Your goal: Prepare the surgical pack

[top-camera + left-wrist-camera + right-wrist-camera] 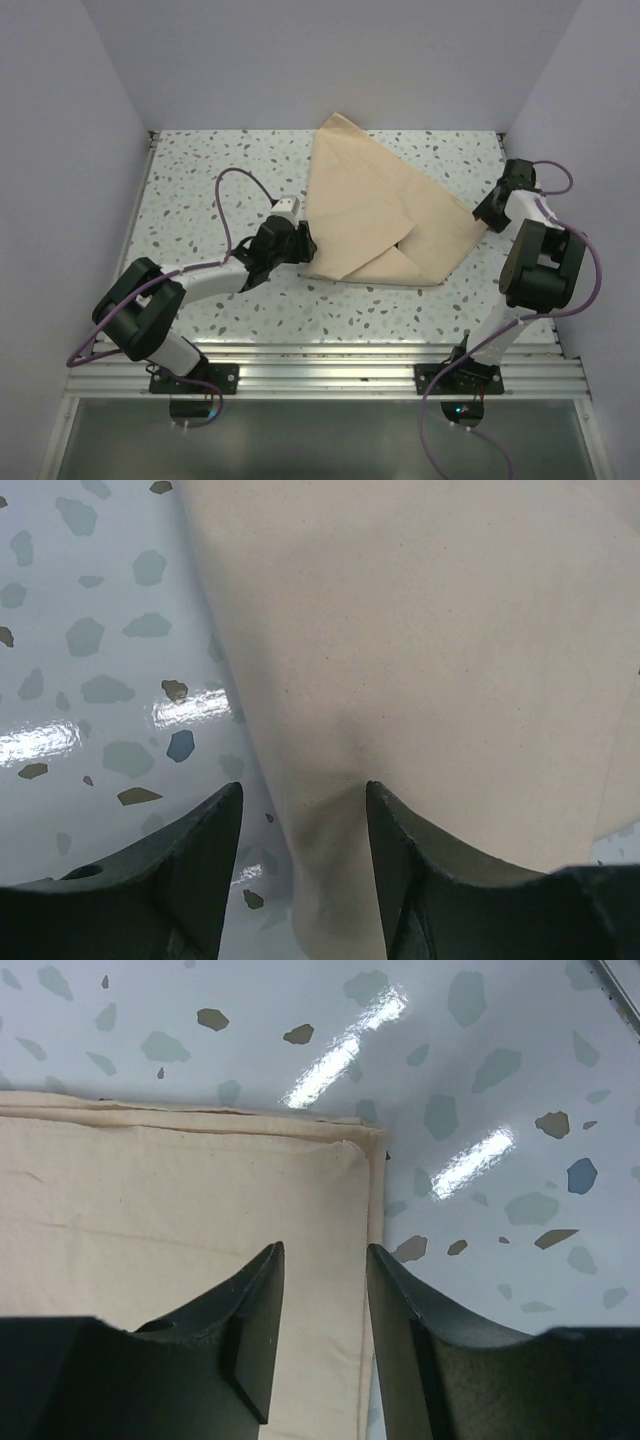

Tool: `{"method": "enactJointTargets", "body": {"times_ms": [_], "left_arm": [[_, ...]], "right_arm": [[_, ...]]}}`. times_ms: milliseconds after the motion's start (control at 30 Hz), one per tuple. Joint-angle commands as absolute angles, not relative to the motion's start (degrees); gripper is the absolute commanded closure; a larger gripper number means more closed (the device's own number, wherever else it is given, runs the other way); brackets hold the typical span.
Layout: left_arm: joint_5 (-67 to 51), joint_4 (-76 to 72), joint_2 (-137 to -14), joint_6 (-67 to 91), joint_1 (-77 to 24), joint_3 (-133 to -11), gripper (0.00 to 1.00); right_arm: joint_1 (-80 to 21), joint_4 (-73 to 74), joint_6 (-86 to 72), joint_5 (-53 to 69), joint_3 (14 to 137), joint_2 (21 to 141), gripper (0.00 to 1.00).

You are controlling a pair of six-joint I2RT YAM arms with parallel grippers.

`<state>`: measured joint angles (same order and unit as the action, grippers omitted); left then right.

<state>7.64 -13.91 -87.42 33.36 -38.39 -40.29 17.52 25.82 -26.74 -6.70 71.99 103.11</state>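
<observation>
Large beige cloth sheet (370, 205): partly folded on speckled white bench (200, 170); wrapping judged about midway, final folds outstanding. Released, at cloth edges: left claw (303, 786), right claw (324, 1247).

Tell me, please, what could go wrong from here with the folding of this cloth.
1. The right fingers hang open over the stacked corner of the beige cloth. They might pinch only the top layer, so the fold could come apart.
2. The left fingers straddle the cloth's left edge on the glossy table. A shallow grip might slip, or a pull could drag the whole sheet.
</observation>
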Motion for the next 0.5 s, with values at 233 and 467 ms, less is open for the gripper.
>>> {"method": "enactJointTargets", "body": {"times_ms": [233, 467], "left_arm": [[5.98, -16.35, -86.31, 30.67, -38.41, -41.66, 0.45], [3.78, -17.05, -86.75, 31.03, -38.41, -41.66, 0.45]], "right_arm": [[19.42, 22.32, -25.75, -7.91, 74.71, 107.75, 0.56], [19.78, 20.13, -26.10, -6.86, 73.74, 110.13, 0.50]]}}
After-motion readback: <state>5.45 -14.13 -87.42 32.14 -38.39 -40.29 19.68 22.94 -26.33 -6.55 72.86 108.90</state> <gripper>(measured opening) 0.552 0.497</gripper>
